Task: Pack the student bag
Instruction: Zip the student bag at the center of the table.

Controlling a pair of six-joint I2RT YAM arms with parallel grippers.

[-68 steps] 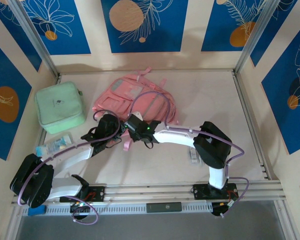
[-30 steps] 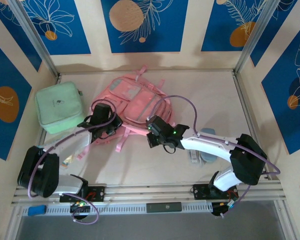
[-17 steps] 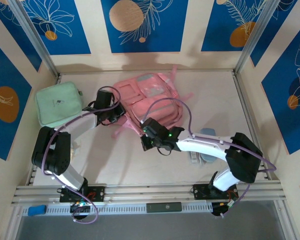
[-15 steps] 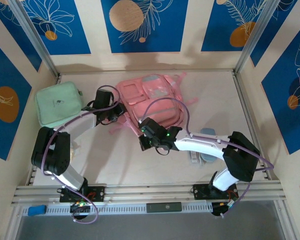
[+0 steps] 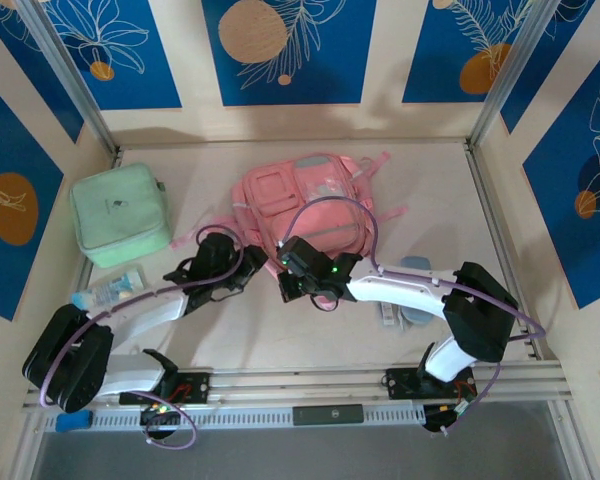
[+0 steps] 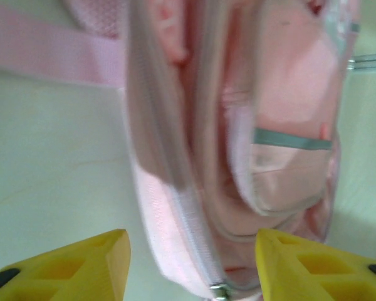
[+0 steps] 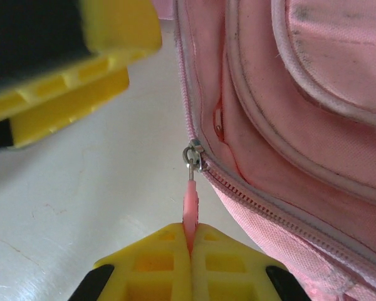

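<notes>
Right pincer pinching zip pull — student bag just beyond; left pincer spread.

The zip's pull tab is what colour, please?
It is a pink fabric pull tab, clearest in right wrist view.

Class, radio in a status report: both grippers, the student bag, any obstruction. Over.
Left gripper open, at student bag edge. Right gripper shut on pink zip pull. Mint case apart, far left of bag.
</notes>
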